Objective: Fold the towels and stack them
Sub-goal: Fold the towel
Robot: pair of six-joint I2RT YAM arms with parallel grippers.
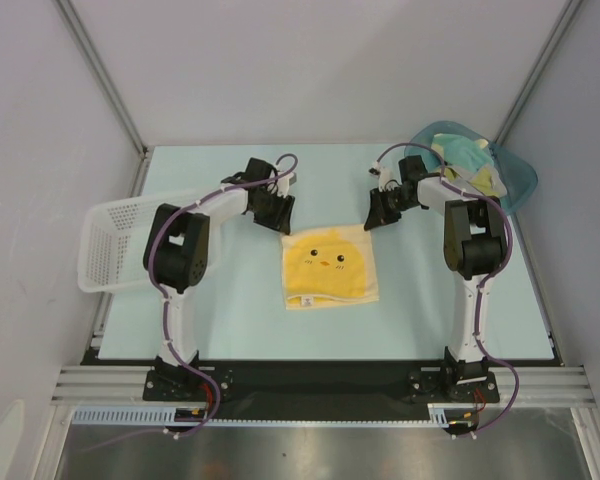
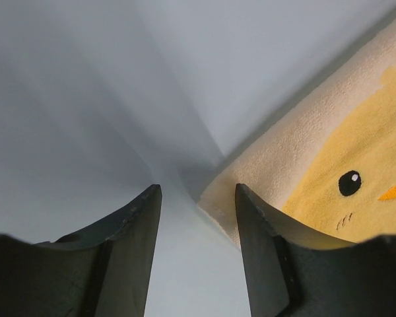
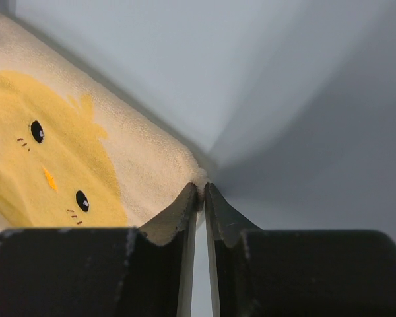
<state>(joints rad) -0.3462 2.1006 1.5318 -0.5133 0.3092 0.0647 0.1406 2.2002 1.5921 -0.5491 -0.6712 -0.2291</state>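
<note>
Right pincer (image 3: 200, 188): closed on a far corner of the chick towel (image 3: 86, 165). Left pincer (image 2: 198, 191): open at the other far corner. Overhead only: towel flat mid counter (image 1: 230, 300); other towels (image 1: 458, 158) heaped in tub (image 1: 525, 180), partly hidden.

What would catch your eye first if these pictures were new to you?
The yellow chick-face towel lies mid-table. The right hand pinches its far right corner, while the left hand stands open at the far left one. More towels are heaped in the teal tub, far right.

towel (image 1: 330, 265) centre, basket (image 1: 105, 248) left, tub (image 1: 521, 180) right-rear
</note>
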